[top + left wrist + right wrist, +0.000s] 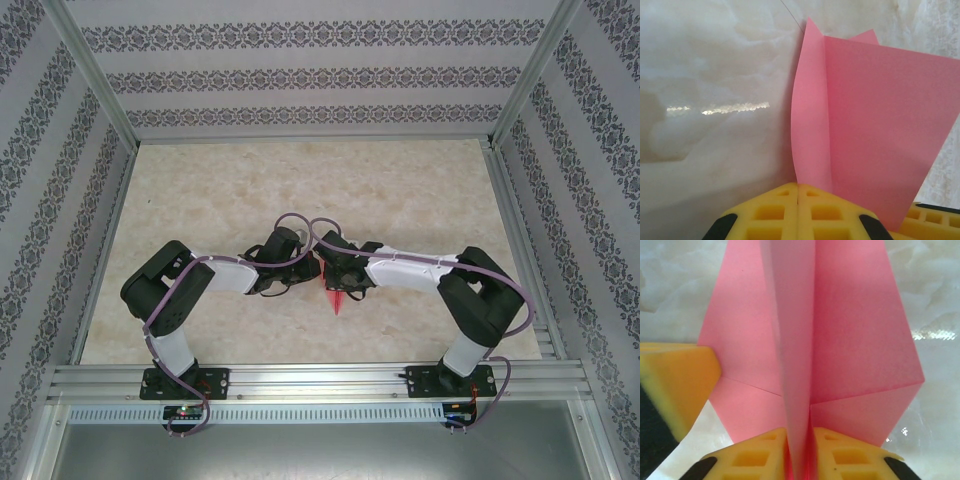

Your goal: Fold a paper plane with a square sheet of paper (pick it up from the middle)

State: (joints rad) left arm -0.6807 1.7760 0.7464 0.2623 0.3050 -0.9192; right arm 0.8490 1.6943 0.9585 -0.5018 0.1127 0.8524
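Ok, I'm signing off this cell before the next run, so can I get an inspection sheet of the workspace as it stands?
Surface: pale marbled table, glossy.
Job's things: pink paper, creased, with a centre ridge and its tip pointing toward the arm bases.
Clutter: nothing seen.
Grippers: left gripper shut on a fold of the paper; right gripper part open around its ridge.
Cables: purple cables run along both arms.
Surroundings: patterned walls; metal rail at the near edge.
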